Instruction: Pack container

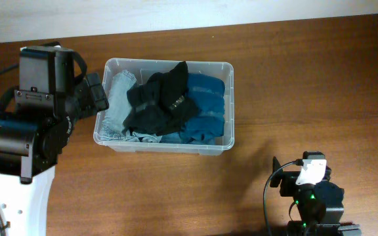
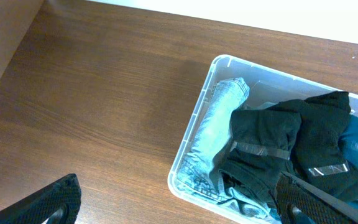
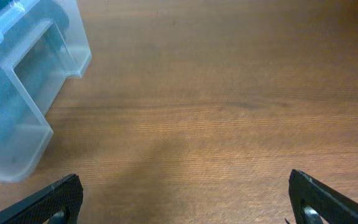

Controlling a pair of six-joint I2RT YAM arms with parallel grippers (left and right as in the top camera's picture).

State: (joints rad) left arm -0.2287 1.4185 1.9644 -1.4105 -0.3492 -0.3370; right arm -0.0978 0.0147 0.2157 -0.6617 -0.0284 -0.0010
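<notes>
The clear plastic container (image 1: 227,108) stands on the wooden table and holds a pale denim garment (image 1: 118,98), a black garment (image 1: 159,101) and a blue garment (image 1: 205,108). My left gripper (image 2: 179,208) is open and empty, at the container's left end above its near corner. The container (image 2: 194,118) shows in the left wrist view with the pale denim (image 2: 213,134) and the black garment (image 2: 291,146). My right gripper (image 3: 185,202) is open and empty over bare table, right of the container's corner (image 3: 23,93). The right arm (image 1: 310,193) sits at the front right.
The left arm's body (image 1: 35,124) stands left of the container. The table's back edge meets a white wall (image 1: 176,13). Bare wood (image 1: 307,85) lies right of the container.
</notes>
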